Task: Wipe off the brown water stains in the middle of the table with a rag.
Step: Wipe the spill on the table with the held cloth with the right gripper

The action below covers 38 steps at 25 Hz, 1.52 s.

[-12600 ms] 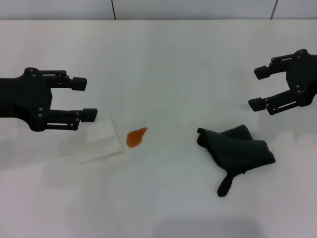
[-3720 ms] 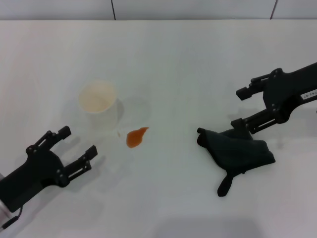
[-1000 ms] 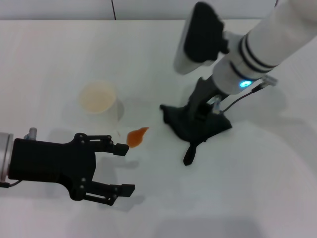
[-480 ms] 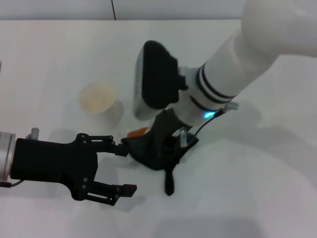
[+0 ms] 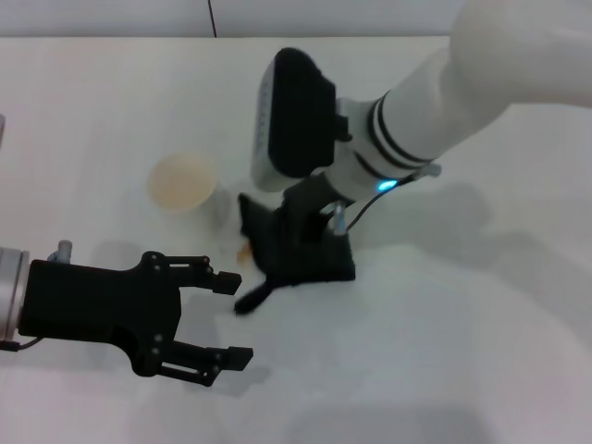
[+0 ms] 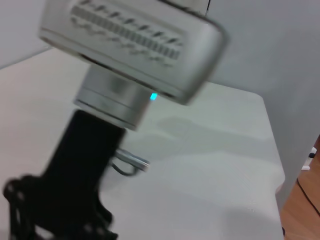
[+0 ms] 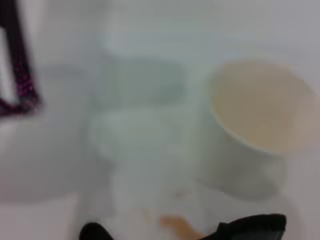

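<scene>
While right claw (image 5: 310,227) pinches rag (image 5: 296,254) over brown water stains (image 5: 243,252), cup (image 5: 182,183) nearby; left claw (image 5: 217,319) spread.

bright, even light washes the white table (image 5: 518,351) in the head view, with soft grey shadows spreading beside the right arm (image 5: 444,102) and no hard glare. the left wrist view is smeared by motion blur, the right arm's housing (image 6: 130,45) streaked and soft. the right wrist view is out of focus throughout, the cup (image 7: 260,115) beside the stain (image 7: 177,225) only a hazy shape.
</scene>
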{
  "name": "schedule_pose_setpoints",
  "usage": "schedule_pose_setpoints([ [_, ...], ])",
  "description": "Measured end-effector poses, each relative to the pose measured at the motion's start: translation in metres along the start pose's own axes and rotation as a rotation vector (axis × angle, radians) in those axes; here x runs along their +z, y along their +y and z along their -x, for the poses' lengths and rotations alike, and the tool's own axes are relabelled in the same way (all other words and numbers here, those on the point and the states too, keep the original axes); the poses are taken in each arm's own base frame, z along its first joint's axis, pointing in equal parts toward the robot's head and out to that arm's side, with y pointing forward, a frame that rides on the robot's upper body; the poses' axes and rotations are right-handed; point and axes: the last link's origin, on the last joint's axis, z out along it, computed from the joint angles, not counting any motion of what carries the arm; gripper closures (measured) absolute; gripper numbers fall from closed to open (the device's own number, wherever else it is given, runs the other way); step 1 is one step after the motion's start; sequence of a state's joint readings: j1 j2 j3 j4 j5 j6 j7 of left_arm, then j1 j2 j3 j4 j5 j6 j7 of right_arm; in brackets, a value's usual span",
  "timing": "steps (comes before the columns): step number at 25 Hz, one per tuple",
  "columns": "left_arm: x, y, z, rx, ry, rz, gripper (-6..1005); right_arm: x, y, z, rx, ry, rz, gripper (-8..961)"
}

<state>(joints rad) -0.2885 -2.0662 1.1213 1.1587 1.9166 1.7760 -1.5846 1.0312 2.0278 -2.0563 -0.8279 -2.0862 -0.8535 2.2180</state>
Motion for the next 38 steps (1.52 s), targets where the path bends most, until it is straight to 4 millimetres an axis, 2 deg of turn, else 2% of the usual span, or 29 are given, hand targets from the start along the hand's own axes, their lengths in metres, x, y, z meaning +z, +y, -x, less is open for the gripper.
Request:
schedule_pose_setpoints([
  [5, 0.000, 0.000, 0.001, 0.001, -0.005, -0.004, 137, -0.002, -0.015, -0.011, 0.025, 0.018, -0.056, 881],
  [7, -0.001, -0.001, 0.000, 0.004, -0.005, -0.006, 137, -0.002, -0.014, -0.011, 0.021, 0.024, -0.049, 881],
  [16, 0.000, -0.003, -0.001, 0.008, -0.005, -0.005, 137, 0.004, 0.027, 0.009, -0.090, 0.009, 0.076, 881],
  [23, 0.001, -0.002, -0.002, 0.010, -0.006, 0.001, 137, 0.010, 0.049, 0.025, -0.128, -0.064, 0.141, 882],
  [26, 0.001, -0.002, -0.002, 0.008, -0.007, 0.003, 137, 0.013, 0.043, 0.022, -0.124, -0.078, 0.110, 882],
  [31, 0.000, -0.001, -0.001, 0.004, -0.004, 0.001, 137, 0.016, 0.020, 0.006, -0.089, -0.042, 0.037, 882],
  [35, 0.001, 0.000, -0.001, 0.004, -0.001, 0.002, 137, 0.013, 0.004, -0.008, -0.067, -0.014, -0.020, 882],
  [38, 0.002, -0.001, -0.001, 0.005, 0.001, 0.001, 137, 0.009, -0.002, -0.011, -0.050, -0.024, -0.043, 882],
])
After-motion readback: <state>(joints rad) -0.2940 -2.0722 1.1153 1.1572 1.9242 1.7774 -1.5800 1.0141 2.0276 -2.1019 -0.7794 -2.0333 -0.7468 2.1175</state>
